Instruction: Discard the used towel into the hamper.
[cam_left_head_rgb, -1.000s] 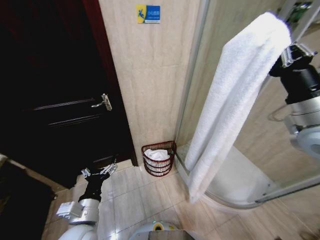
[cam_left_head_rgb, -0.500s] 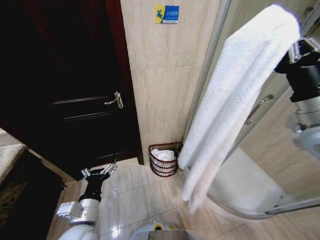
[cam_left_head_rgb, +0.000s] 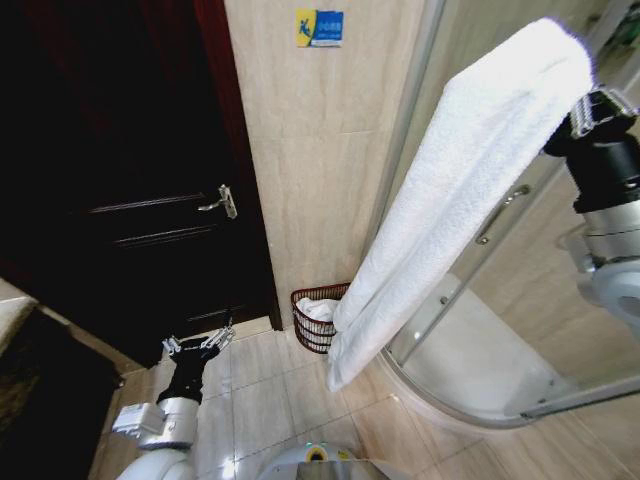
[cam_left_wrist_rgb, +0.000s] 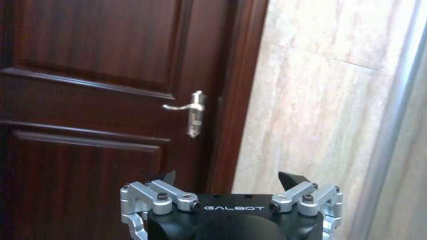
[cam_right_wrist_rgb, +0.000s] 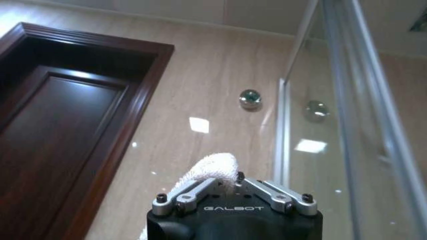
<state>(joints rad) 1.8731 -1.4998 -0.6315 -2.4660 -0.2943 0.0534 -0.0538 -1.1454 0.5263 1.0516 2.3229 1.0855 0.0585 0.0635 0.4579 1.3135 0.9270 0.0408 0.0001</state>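
Currently the right claw (cam_left_head_rgb: 592, 103) is clamped on one end of the towel (cam_left_head_rgb: 455, 200): soft, limp, light, hanging in front of the hamper (cam_left_head_rgb: 316, 318). Left claw (cam_left_head_rgb: 203, 344) is open, idle in the air.

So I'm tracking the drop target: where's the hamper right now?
Head view: the hamper stands on the floor against the tiled wall, between the dark door and the shower enclosure.

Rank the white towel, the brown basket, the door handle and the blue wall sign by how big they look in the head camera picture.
1. towel, though nearness inflates it.
2. hamper, partly hidden behind the towel.
3. sign.
4. door handle.
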